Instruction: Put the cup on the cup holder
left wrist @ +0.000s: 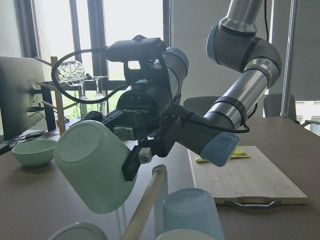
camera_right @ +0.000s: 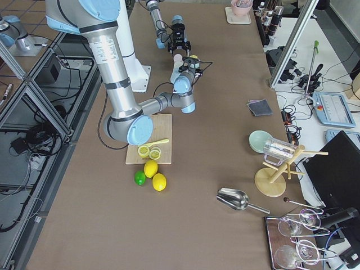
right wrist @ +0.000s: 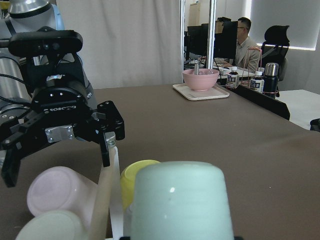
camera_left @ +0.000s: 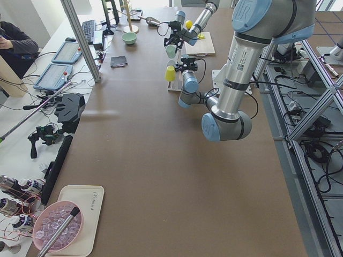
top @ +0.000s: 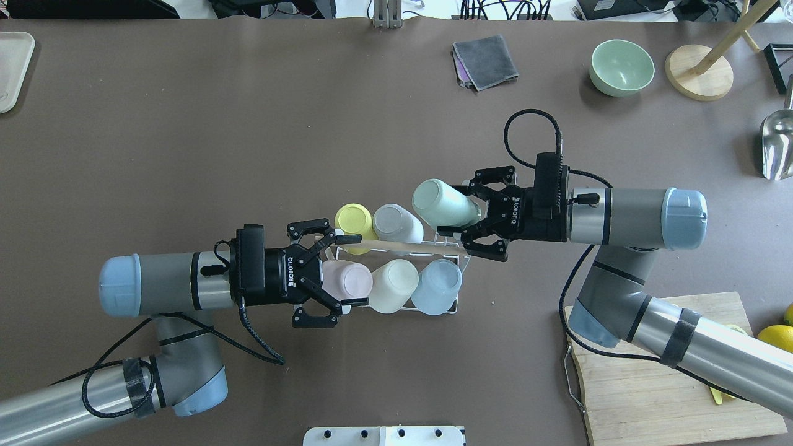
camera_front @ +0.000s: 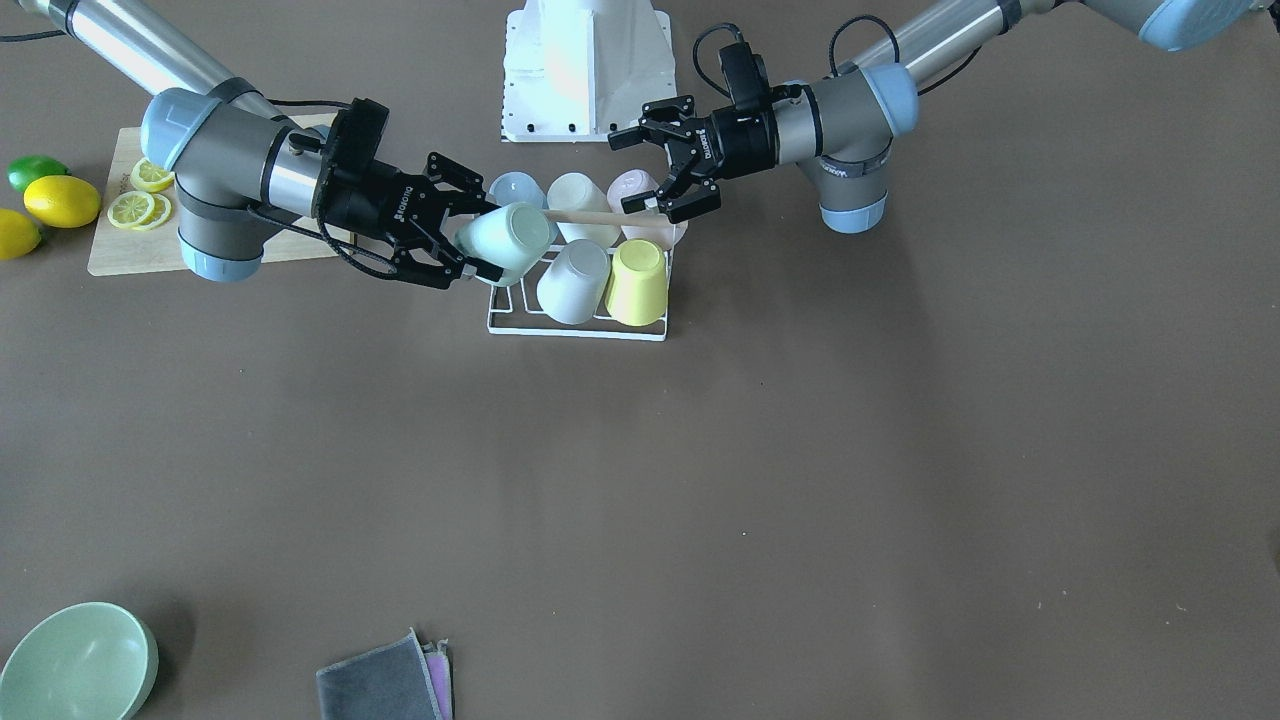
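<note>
One cup (top: 443,203) clamped in right jaws, above cup holder (top: 403,246); left jaws spread, empty

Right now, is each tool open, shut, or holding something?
Left tool: open, gripping nothing.
Right tool: closed on the mint cup.

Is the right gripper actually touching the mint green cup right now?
Touching. The left wrist view shows one finger pressed against the mint green cup; the front-facing view shows the right gripper closed around it.
</note>
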You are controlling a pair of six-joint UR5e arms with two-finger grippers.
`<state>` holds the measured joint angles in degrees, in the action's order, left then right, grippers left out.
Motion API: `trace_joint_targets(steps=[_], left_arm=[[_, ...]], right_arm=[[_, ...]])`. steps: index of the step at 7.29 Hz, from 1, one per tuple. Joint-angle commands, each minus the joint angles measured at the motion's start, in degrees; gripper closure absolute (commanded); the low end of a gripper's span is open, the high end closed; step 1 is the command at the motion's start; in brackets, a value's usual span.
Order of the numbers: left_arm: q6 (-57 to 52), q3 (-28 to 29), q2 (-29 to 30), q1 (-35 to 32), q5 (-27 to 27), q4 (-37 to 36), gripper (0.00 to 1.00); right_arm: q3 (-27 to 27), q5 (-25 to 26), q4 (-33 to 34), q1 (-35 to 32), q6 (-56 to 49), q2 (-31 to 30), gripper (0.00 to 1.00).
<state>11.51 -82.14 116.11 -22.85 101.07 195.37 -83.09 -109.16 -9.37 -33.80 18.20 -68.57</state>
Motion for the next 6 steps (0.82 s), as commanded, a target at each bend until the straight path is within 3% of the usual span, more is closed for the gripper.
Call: trace_joint_targets(steps=[1, 3, 6], left_arm=[[1.57, -0.73, -0.01, 0.0, 0.0, -0.08, 0.01], [1.85, -2.83, -0.79, -0.18, 0.0, -1.04, 0.01], [1.94, -11.87, -5.26, -0.88, 0.26, -15.77, 0.01]], right_arm=[[-0.4, 0.0, -0.2, -0.04, 0.26, -0.6, 0.01], [-1.45, 0.0, -0.21, -0.04, 0.7, -1.39, 0.0], [-2.42, -0.18, -0.12, -0.3, 0.79, -2.36, 0.0]])
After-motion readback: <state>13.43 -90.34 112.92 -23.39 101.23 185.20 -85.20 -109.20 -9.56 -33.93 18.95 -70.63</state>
